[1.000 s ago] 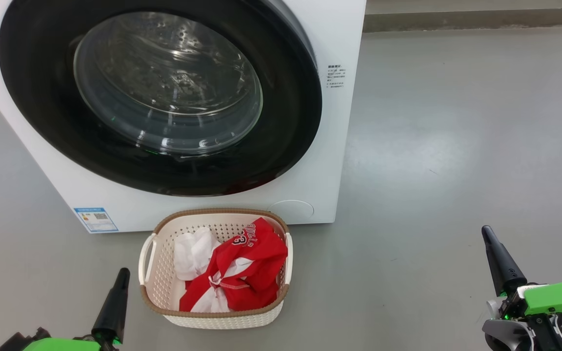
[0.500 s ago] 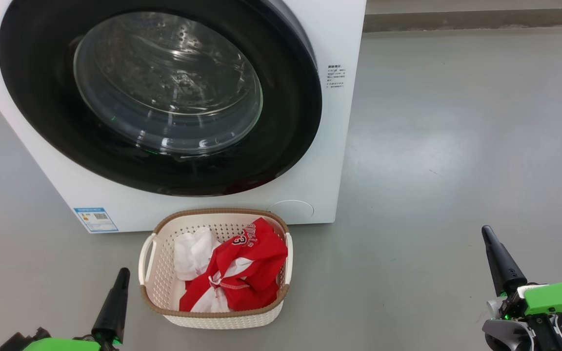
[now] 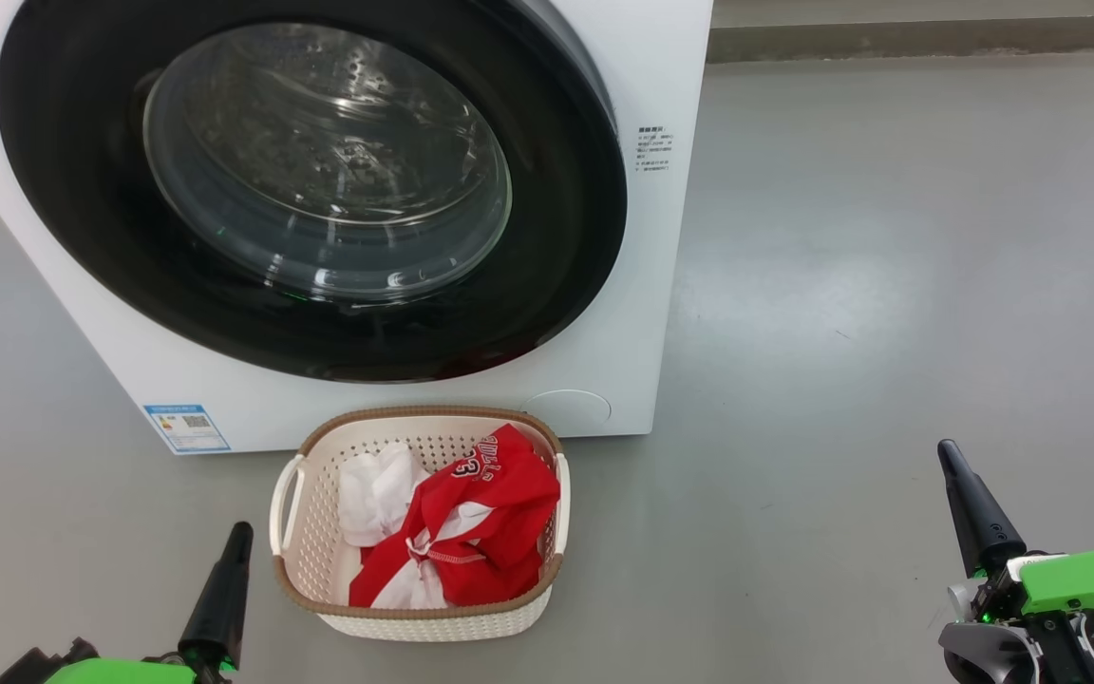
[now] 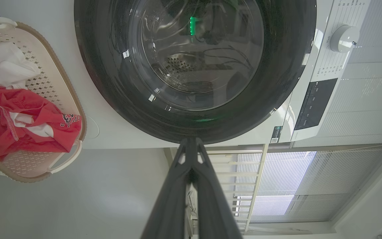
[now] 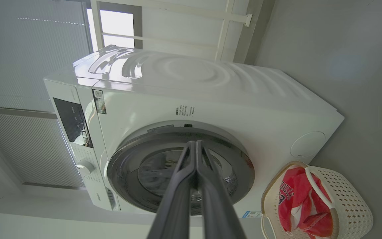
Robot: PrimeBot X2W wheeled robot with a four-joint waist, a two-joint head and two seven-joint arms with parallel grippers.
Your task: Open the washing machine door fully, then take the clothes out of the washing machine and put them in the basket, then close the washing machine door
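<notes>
While the door [image 3: 566, 237] sits shut against the washer [image 3: 670, 285], the basket [image 3: 305, 560] stands on the floor [image 3: 889, 285] just before the washer's lower front edge and holds the clothes [image 3: 443, 532]: a red jersey [image 3: 499, 489] bunched beside white cloth [image 3: 376, 494]. Folds hide part of the jersey lettering [image 5: 284, 192], legible as "BULLS"; the blue label [image 3: 186, 428] at the washer's lower left corner is too small to read. Both the left gripper [image 3: 240, 529] and the right gripper [image 3: 947, 450] have fingers pressed together, apart from the basket.

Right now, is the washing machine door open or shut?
Shut. The washing machine door lies flush against the washing machine front, no gap showing along its rim.
</notes>
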